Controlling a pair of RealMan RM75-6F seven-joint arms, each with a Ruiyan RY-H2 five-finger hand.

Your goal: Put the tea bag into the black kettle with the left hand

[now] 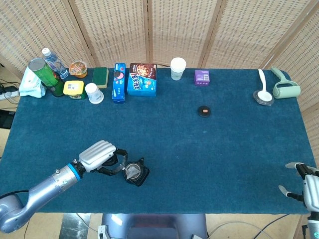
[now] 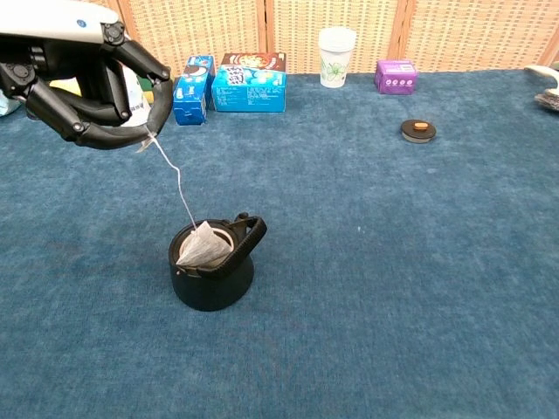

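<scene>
The black kettle stands open-topped on the blue cloth near the front left. The white tea bag lies in the kettle's mouth, leaning on the left rim. Its string runs slack up and left to my left hand, which pinches the string's end above and to the left of the kettle. My right hand sits at the table's front right corner, fingers apart and holding nothing.
A small black lid lies right of centre. Along the back edge stand a paper cup, a purple box, blue snack boxes, a white cup and bottles and tins. A spoon and roller lie at the far right.
</scene>
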